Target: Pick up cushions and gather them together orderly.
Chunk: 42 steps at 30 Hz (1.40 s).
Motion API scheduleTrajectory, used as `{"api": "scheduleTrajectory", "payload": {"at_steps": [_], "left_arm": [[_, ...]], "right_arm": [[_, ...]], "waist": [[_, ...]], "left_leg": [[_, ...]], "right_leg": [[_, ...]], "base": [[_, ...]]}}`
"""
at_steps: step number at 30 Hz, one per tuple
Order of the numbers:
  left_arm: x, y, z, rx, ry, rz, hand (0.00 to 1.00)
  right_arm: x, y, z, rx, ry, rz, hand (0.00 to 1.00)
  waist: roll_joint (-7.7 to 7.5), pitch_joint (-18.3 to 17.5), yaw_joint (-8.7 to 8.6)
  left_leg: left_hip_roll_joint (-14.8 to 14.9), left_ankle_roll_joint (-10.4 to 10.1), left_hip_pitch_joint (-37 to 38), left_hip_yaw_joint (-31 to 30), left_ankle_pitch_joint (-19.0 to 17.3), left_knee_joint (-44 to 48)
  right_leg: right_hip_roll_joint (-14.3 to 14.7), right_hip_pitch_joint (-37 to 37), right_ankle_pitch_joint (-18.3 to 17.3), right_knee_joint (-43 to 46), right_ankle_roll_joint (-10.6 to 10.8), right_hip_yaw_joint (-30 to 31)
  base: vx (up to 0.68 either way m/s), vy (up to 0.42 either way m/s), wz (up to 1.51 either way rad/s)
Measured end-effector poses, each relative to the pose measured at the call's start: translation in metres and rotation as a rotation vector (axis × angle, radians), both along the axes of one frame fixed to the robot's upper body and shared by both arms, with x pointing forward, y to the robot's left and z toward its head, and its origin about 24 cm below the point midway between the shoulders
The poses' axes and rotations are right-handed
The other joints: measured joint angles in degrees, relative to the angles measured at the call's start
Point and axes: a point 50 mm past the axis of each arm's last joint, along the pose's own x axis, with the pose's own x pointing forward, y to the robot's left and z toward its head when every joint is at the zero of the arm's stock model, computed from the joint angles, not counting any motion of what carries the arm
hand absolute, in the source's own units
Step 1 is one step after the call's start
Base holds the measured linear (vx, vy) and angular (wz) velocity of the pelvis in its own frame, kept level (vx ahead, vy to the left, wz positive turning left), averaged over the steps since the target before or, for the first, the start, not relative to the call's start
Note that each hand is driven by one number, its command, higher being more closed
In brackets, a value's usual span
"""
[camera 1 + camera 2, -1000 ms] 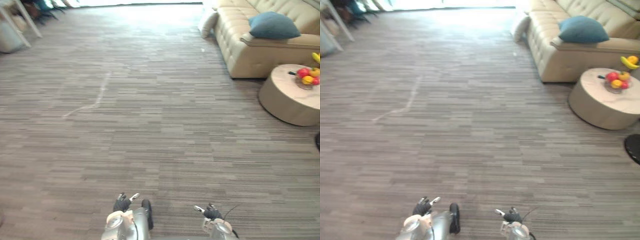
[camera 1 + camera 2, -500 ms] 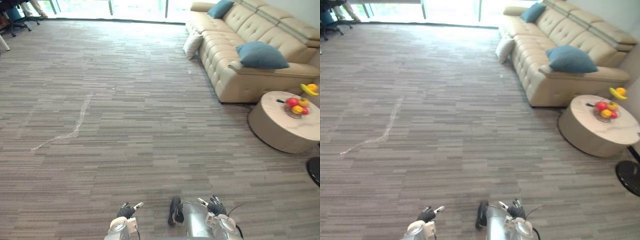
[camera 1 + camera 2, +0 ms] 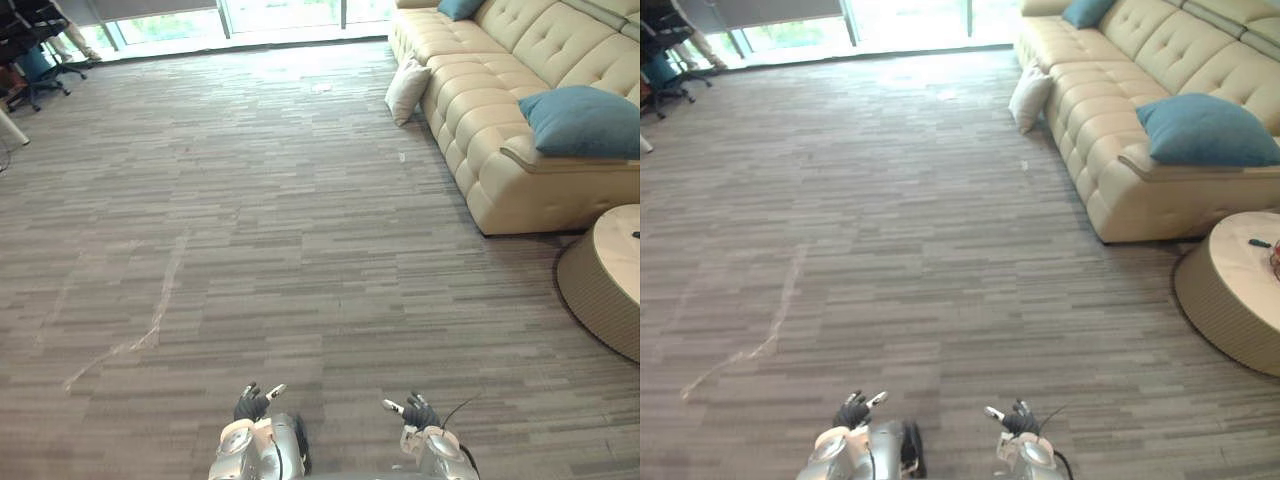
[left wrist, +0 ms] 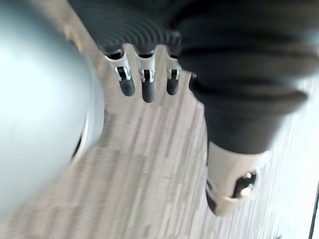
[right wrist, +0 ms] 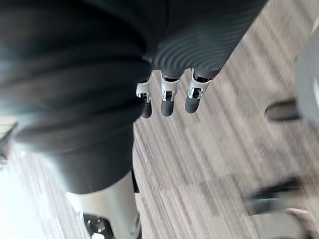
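Note:
A large teal cushion (image 3: 585, 120) lies on the near end of the cream sofa (image 3: 500, 150) at the right. A white cushion (image 3: 407, 90) stands on the carpet, leaning against the sofa's front. Another teal cushion (image 3: 1087, 11) rests on the sofa's far end. My left hand (image 3: 252, 403) and right hand (image 3: 415, 410) hang low at the near edge of the view, far from all cushions. In the wrist views the left hand's fingers (image 4: 144, 84) and the right hand's fingers (image 5: 169, 97) are straight over bare carpet and hold nothing.
A round low table (image 3: 1240, 290) stands at the near right, just past the sofa's end. Office chairs (image 3: 30, 60) stand at the far left by the windows. A small pale scrap (image 3: 321, 87) lies on the carpet near the white cushion. Wide carpet stretches between me and the sofa.
The camera has moved: sofa and table now sit farther right, the fruit bowl has left the view, and the white cushion shows closer. Both hands still hang low and hold nothing.

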Motion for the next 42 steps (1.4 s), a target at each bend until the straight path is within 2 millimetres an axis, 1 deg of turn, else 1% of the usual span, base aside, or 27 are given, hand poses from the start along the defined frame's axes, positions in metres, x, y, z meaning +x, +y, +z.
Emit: {"api": "scheduleTrajectory", "payload": {"at_steps": [1,3,4,7,9,11,13,15,17,18,19,21,22,23,24,25,27,29,31,33,34,36,37,39,40,41,42], "left_arm": [[-0.001,0.005,0.000,0.013,0.007,0.000,0.00],[-0.001,0.007,0.000,0.018,0.010,-0.007,0.00],[-0.001,0.009,-0.001,0.023,0.014,-0.009,0.00],[-0.008,0.006,-0.005,0.019,0.050,-0.026,0.00],[-0.008,0.005,-0.009,0.012,0.081,-0.040,0.00],[-0.008,-0.001,-0.011,0.001,0.097,-0.063,0.00],[-0.009,-0.006,-0.013,-0.014,0.110,-0.067,0.00],[-0.010,-0.012,-0.014,-0.028,0.123,-0.072,0.00],[-0.011,-0.016,-0.015,-0.029,0.131,-0.087,0.00],[-0.016,-0.021,-0.018,-0.043,0.151,-0.090,0.00],[-0.018,-0.021,-0.019,-0.044,0.158,-0.112,0.00],[-0.015,-0.026,-0.018,-0.056,0.150,-0.132,0.00],[-0.020,-0.025,-0.019,-0.053,0.160,-0.125,0.00],[-0.022,-0.024,-0.020,-0.056,0.163,-0.116,0.00],[-0.019,-0.021,-0.018,-0.052,0.148,-0.107,0.00],[-0.017,-0.016,-0.016,-0.049,0.131,-0.076,0.00],[-0.011,-0.008,-0.012,-0.031,0.093,-0.054,0.00],[-0.005,0.003,-0.006,0.001,0.059,-0.049,0.00],[-0.002,0.003,-0.004,0.003,0.039,-0.044,0.00],[0.000,0.002,-0.002,0.003,0.019,-0.039,0.00],[-0.001,0.003,-0.001,0.004,0.013,-0.032,0.00],[-0.002,0.012,0.000,0.030,0.014,-0.027,0.00],[-0.002,0.012,-0.001,0.030,0.015,-0.030,0.00],[-0.001,0.016,0.000,0.041,0.014,-0.033,0.00],[-0.002,0.016,-0.001,0.040,0.025,-0.034,0.00],[-0.004,0.015,-0.003,0.035,0.036,-0.034,0.00],[-0.005,0.016,-0.004,0.031,0.051,-0.032,0.00]], "right_arm": [[-0.003,0.002,-0.001,0.003,0.008,0.005,0.00],[-0.007,0.004,-0.003,0.009,0.017,0.002,0.00],[-0.011,0.004,-0.004,0.008,0.029,0.003,0.00],[-0.016,-0.001,-0.005,-0.021,0.032,0.024,0.00],[-0.011,-0.003,-0.001,-0.021,-0.002,0.029,0.00],[-0.008,-0.010,0.003,-0.034,-0.035,0.011,0.00],[-0.006,-0.018,0.005,-0.049,-0.048,-0.009,0.00],[-0.006,-0.025,0.005,-0.057,-0.051,-0.039,0.00],[-0.006,-0.032,0.006,-0.069,-0.051,-0.058,0.00],[-0.005,-0.040,0.007,-0.090,-0.050,-0.052,0.00],[-0.002,-0.044,0.007,-0.098,-0.050,-0.058,0.00],[-0.005,-0.055,0.008,-0.118,-0.045,-0.087,0.00],[-0.009,-0.056,0.007,-0.118,-0.030,-0.084,0.00],[-0.010,-0.059,0.007,-0.128,-0.027,-0.077,0.00],[-0.008,-0.061,0.008,-0.135,-0.028,-0.079,0.00],[-0.007,-0.062,0.008,-0.137,-0.026,-0.080,0.00],[-0.005,-0.052,0.005,-0.114,-0.013,-0.066,0.00],[-0.006,-0.036,0.001,-0.083,0.007,-0.019,0.00],[-0.006,-0.025,0.000,-0.057,0.008,-0.008,0.00],[-0.008,-0.017,-0.001,-0.036,0.015,-0.007,0.00],[-0.009,-0.014,-0.002,-0.034,0.024,0.009,0.00],[-0.011,0.002,-0.005,0.002,0.043,0.041,0.00],[-0.013,0.003,-0.006,0.003,0.050,0.043,0.00],[-0.016,0.006,-0.007,0.012,0.057,0.042,0.00],[-0.015,0.005,-0.007,0.007,0.054,0.043,0.00],[-0.015,0.000,-0.006,-0.006,0.051,0.044,0.00],[-0.016,0.001,-0.007,-0.011,0.050,0.058,0.00]], "waist": [[-2.06,-1.24,-0.67],[-2.71,-1.58,-0.27],[-3.41,-2.03,-0.03],[-3.37,-2.01,-0.46],[-3.64,-1.61,-1.09],[-2.72,-1.33,-1.51],[-2.69,-1.25,-2.65],[-2.53,-1.16,-3.51],[-1.88,-0.79,-4.11],[0.02,-1.06,-4.53],[1.23,-0.71,-3.73],[1.44,0.49,-5.47],[2.33,-0.41,-5.23],[4.27,-0.41,-5.15],[4.81,0.14,-5.04],[5.38,1.39,-4.48],[3.83,2.64,-3.48],[1.22,2.08,-2.61],[0.85,1.97,-1.55],[0.88,1.72,-0.31],[0.51,1.20,0.27],[-2.07,-0.79,-0.53],[-2.43,-1.07,-0.27],[-4.49,-1.85,0.95],[-4.81,-1.70,0.93],[-4.55,-1.59,0.78],[-4.20,-0.99,0.39]], "left_leg": [[-1.40,2.48,-0.04,1.47,-1.58,0.93],[-1.38,4.55,0.17,2.02,-4.26,5.51],[-2.27,5.50,2.28,3.33,-5.27,5.52],[-5.32,3.49,13.35,4.04,-11.47,-1.29],[-6.97,3.75,19.26,3.78,-13.53,-4.63],[-6.54,3.74,25.76,2.81,-16.52,-7.68],[-6.26,2.99,30.33,0.85,-18.83,-9.57],[-6.06,1.98,33.30,-0.70,-20.80,-10.82],[-5.69,1.80,37.15,-2.37,-23.25,-12.23],[-4.39,1.89,39.46,-3.98,-23.06,-12.56],[-3.49,0.49,39.93,-5.61,-20.21,-11.84],[-3.43,-1.10,39.74,-11.50,-15.04,-4.85],[-3.11,-2.95,36.90,-13.14,-13.99,2.76],[-1.35,-8.06,30.59,-15.30,-9.86,17.43],[0.18,-11.89,25.14,-16.53,-5.02,28.22],[3.03,-11.30,18.86,-15.16,-4.65,40.70],[5.32,-5.53,11.86,-10.98,-8.56,47.22],[5.97,-2.71,4.50,-4.24,-13.02,40.71],[6.11,-0.61,0.30,1.01,-13.97,25.89],[3.92,-1.24,-1.89,0.72,-10.97,9.47],[2.35,-2.27,-2.89,-1.08,-4.23,6.00],[-0.63,0.21,-3.17,-0.59,-5.28,7.01],[-0.65,1.95,-2.96,0.30,-6.14,8.39],[-2.78,4.45,1.19,3.26,-9.60,9.47],[-3.83,4.71,4.50,4.06,-11.00,8.25],[-4.31,4.48,7.49,4.11,-12.52,6.63],[-5.69,4.23,11.88,3.87,-14.41,4.42]], "right_leg": [[-2.44,-0.65,1.45,0.61,0.75,0.86],[-3.54,-1.25,5.83,4.44,1.57,4.98],[-4.32,-2.31,7.68,9.16,3.46,6.21],[-5.70,-17.13,16.90,43.72,8.74,8.65],[-6.11,-25.69,11.49,55.48,6.57,6.10],[-5.54,-32.13,5.47,52.92,2.91,-2.08],[-5.45,-36.03,4.05,41.49,1.33,-8.91],[-4.90,-38.28,7.41,28.06,0.94,-11.64],[-3.54,-39.33,14.68,18.41,-0.49,-11.60],[-1.86,-38.82,15.96,20.89,-3.72,-11.02],[-2.60,-39.35,12.82,26.04,-5.15,-11.22],[-4.57,-39.77,7.46,35.37,-5.47,-11.63],[-3.69,-36.81,4.01,32.64,-4.13,-11.15],[-2.11,-33.15,1.64,29.93,-3.71,-11.39],[-1.02,-30.50,0.93,27.76,-4.18,-11.89],[0.78,-25.53,0.39,24.67,-4.68,-12.16],[1.86,-16.65,0.36,17.99,-4.72,-11.48],[0.93,-8.70,1.00,9.67,-3.60,-10.66],[0.06,-3.31,1.46,4.71,-2.73,-9.49],[-1.11,0.26,0.11,1.72,-0.47,-7.80],[-1.73,1.40,-1.31,0.77,1.05,-6.04],[-4.87,1.48,0.71,0.75,-0.25,-3.23],[-5.86,0.42,3.01,2.78,0.69,-0.99],[-8.91,-2.82,6.72,13.62,5.37,4.91],[-9.62,-6.21,10.25,23.29,7.22,6.73],[-9.60,-10.19,15.39,32.28,7.80,8.12],[-9.25,-17.41,17.32,47.06,7.89,9.35]], "base": [[0.85,0.380,-0.36],[0.73,0.367,-0.22],[0.58,0.320,-0.37],[0.53,0.240,-0.27],[0.47,0.143,0.02],[0.37,0.063,0.14],[0.51,-0.006,0.51],[0.55,-0.084,0.58],[0.63,-0.128,0.49],[0.80,-0.138,0.29],[0.80,-0.160,0.28],[0.76,-0.258,0.37],[0.83,-0.283,0.29],[0.56,-0.141,0.10],[0.70,-0.127,-0.08],[0.64,-0.072,-0.18],[0.70,-0.066,-0.24],[0.51,-0.017,-0.25],[0.64,0.088,-0.41],[0.62,0.214,-0.56],[0.60,0.290,-0.61],[0.65,0.303,-0.28],[0.66,0.343,-0.23],[0.62,0.356,-0.38],[0.56,0.304,-0.27],[0.62,0.310,-0.25],[0.48,0.204,-0.05]]}}
